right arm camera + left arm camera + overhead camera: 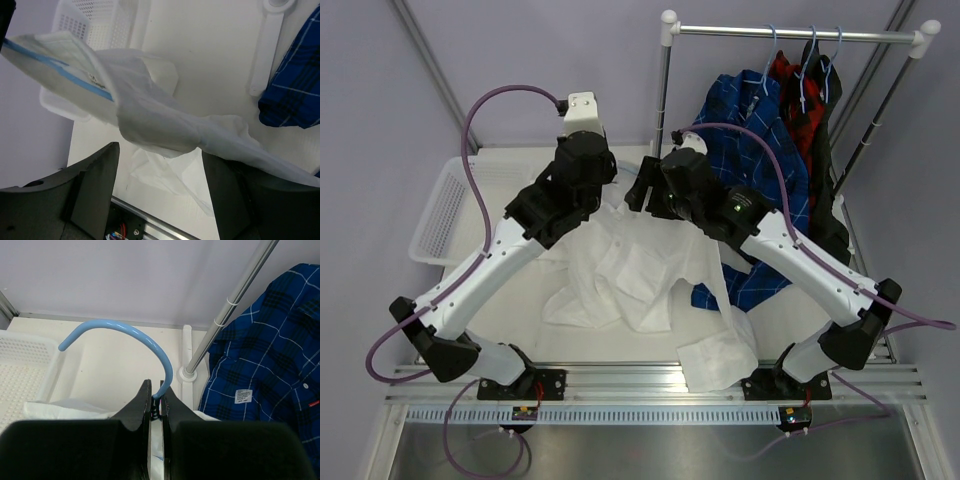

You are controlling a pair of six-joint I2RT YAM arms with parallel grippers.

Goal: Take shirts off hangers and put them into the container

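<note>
A white shirt (620,268) hangs from a light-blue hanger (125,331) and trails down onto the table. My left gripper (157,396) is shut on that hanger's neck just below the hook, and in the top view it (608,190) is held above the shirt's collar. My right gripper (157,170) is open, its fingers (95,185) wide on either side of the shirt's draped shoulder (165,120), with the cloth just above the tips. The hanger's arm (35,54) shows through the cloth. The white container (442,212) stands at the table's left.
A blue plaid shirt (760,135), a red-and-black plaid one (796,100) and a black one (825,150) hang on light-blue hangers (812,62) from the rack rail (790,34). The rack's pole (235,305) and its foot (267,45) stand close behind the grippers.
</note>
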